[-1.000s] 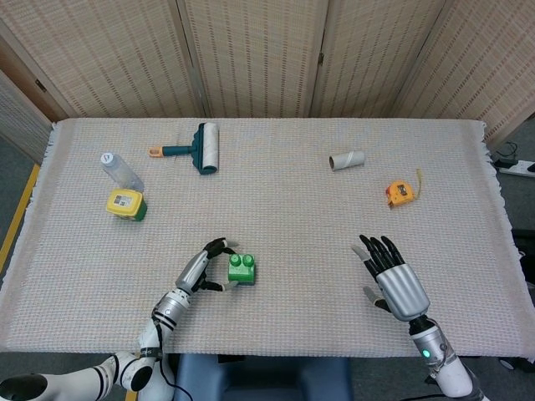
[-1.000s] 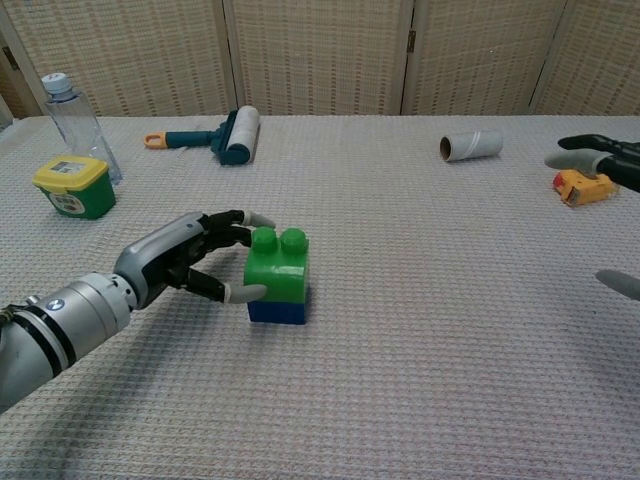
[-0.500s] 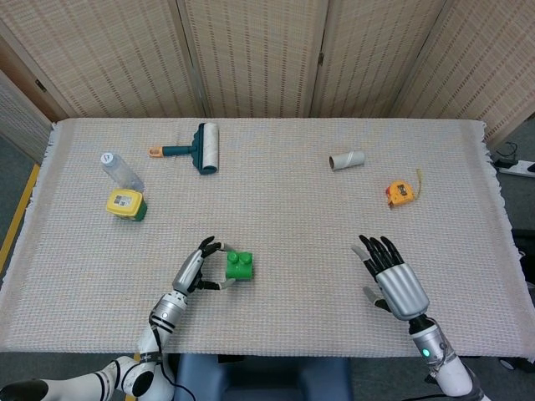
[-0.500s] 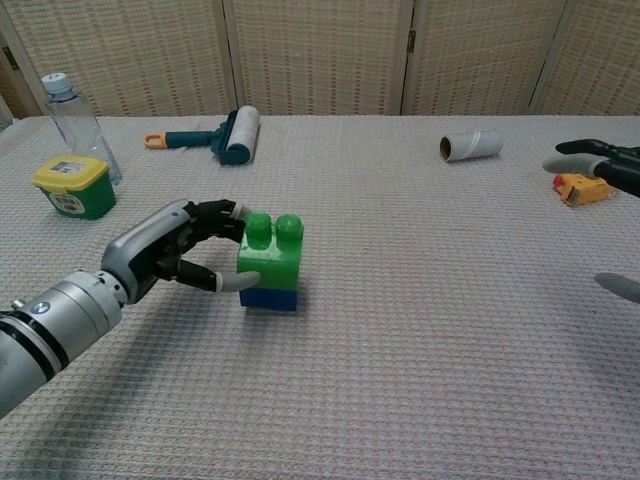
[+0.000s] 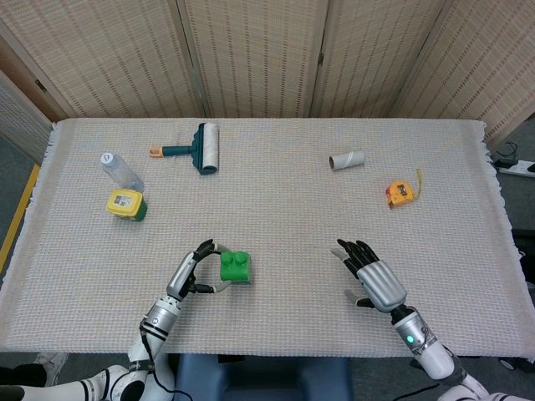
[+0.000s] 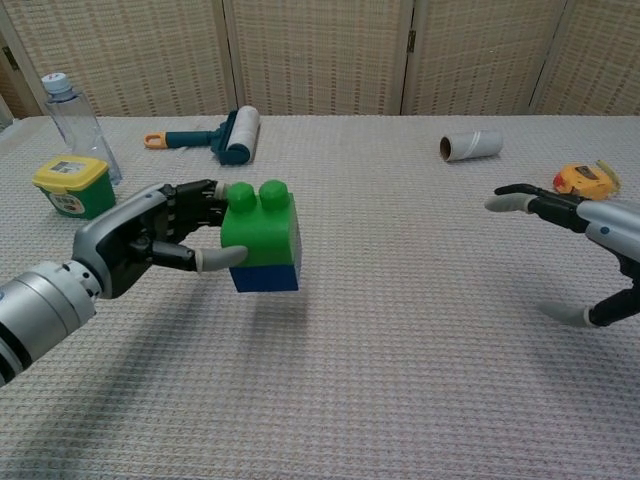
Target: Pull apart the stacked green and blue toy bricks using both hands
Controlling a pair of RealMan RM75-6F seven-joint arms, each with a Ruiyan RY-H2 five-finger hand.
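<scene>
The green brick [image 6: 259, 229] sits stacked on the blue brick [image 6: 266, 277], and the pair hangs lifted above the cloth. My left hand [image 6: 150, 239] grips the stack from its left side, thumb low and fingers high on the green brick [image 5: 235, 266]. From the head view the same left hand [image 5: 189, 269] shows near the table's front. My right hand [image 5: 370, 276] is open, fingers spread, well to the right of the stack and apart from it. In the chest view the right hand [image 6: 590, 238] reaches in from the right edge.
On the woven cloth lie a lint roller [image 5: 197, 148], a clear bottle [image 5: 119, 171], a yellow-lidded green tub [image 5: 126, 203], a cardboard tube [image 5: 346, 159] and a yellow tape measure [image 5: 399, 193], all in the far half of the table.
My left hand closed on the brick stack and raised it off the cloth, drawing it slightly left. My right hand moved left toward the middle, still open.
</scene>
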